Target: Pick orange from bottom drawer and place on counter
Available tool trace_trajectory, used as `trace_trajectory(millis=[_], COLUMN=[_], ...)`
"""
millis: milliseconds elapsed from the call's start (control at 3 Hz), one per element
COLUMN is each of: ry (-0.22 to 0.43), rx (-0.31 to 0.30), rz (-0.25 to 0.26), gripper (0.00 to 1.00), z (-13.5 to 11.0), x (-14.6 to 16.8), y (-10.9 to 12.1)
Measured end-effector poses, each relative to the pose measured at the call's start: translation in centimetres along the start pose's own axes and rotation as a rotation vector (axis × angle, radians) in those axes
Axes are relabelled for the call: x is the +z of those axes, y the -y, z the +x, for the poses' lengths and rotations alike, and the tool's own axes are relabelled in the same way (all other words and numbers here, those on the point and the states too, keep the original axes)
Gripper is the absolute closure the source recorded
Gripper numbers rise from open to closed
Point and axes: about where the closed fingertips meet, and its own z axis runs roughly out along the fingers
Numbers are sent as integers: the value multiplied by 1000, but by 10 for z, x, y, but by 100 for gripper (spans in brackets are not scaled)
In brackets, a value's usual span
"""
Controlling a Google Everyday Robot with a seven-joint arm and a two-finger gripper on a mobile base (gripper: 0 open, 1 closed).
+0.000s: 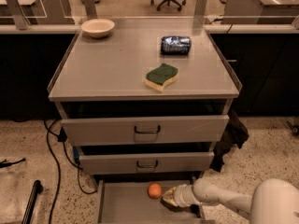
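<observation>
The counter [107, 73] fills the upper middle of the view, a wide grey top with raised side rims. It carries a bowl [97, 28] at the back left, a dark blue can [175, 45] at the back right and a green sponge [161, 76] near the front, right of centre. Its front left stretch is bare, which leaves room to set something down. Below are 2 drawers [145, 129] with handled fronts. Under them the bottom drawer [124, 206] stands open, showing its flat floor.

The white arm [224, 200] reaches in from the lower right, low over the drawer's right side. Its pincer [168, 197] hangs near the floor, pointing left. I cannot tell whether it is apart or together.

The orange [154, 190] sits on the drawer floor toward the back, just left of the pincer's tip. It may be touching the tip, but the dim view does not settle that. It does not look held. It is round, so there is no long axis to line up with.

The next move, I judge, is a short reach left to get around the fruit. The floor left of the orange is open, so a nudge could roll it away. The drawer front above overhangs the back edge, so a lift should come forward before rising to the counter.
</observation>
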Motion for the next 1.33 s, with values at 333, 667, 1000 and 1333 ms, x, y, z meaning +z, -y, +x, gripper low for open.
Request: trace_trajectory(millis=[333,667,1000,1333], ry=[23,42,67,87], rx=[2,3,6,7], rz=[-10,-22,-32,-43], gripper=[48,42,43,42], z=[0,-1,-2,-4], x=[10,20,32,45], y=[5,9,14,19])
